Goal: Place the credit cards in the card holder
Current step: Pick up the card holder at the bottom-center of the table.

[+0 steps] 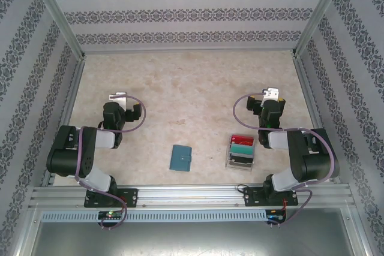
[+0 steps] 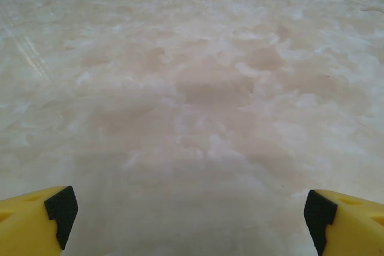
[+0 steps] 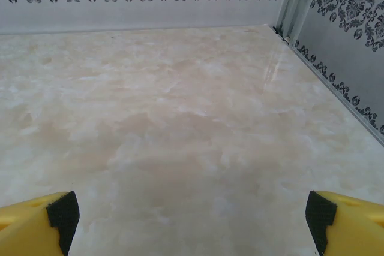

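On the marbled table (image 1: 192,82) the left pincer (image 2: 189,217) and right pincer (image 3: 191,217) both stand with jaws wide apart and empty, facing bare tabletop, so everything for the job lies behind them, toward the bases. The clear tray (image 1: 240,166) sits behind and just left of the right pincer, beside that arm, and holds the cards (image 1: 242,140): red farthest, teal-green next, darker ones nearest. The folded wallet (image 1: 180,157) lies between the arms, behind and right of the left pincer, its long side running near to far, so the right arm looks better placed for the cards.
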`<action>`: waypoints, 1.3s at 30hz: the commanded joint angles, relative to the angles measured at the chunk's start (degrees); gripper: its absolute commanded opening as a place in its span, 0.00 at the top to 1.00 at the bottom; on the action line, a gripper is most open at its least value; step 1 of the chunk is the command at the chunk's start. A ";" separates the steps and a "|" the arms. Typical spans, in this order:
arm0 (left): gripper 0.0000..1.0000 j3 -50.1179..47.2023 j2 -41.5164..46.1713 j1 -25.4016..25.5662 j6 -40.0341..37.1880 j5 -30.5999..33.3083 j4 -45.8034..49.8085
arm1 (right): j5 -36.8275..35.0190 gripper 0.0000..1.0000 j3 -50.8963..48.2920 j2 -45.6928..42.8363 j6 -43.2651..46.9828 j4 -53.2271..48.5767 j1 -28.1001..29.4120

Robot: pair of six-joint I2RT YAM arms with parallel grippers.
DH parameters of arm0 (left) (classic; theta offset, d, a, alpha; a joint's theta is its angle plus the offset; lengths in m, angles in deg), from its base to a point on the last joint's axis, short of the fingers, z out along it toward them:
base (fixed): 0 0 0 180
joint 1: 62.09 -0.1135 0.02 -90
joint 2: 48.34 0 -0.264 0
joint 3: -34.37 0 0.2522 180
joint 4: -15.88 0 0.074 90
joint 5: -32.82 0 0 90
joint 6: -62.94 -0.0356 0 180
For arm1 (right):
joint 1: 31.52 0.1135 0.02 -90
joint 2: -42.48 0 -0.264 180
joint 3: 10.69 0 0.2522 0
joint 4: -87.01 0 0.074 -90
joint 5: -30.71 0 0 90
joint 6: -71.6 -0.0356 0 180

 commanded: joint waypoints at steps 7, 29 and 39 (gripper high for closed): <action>0.01 1.19 0.04 -0.79 -0.56 -0.82 0.09 | -0.13 0.02 -0.73 0.02 -0.47 1.73 0.35; 0.01 -0.48 7.98 -0.76 0.57 0.93 4.01 | 0.96 0.02 -1.44 -1.58 -1.62 1.48 -0.96; 0.01 -3.76 16.47 -1.11 3.03 -0.02 6.69 | 2.00 0.02 -1.72 -2.43 0.31 1.59 0.19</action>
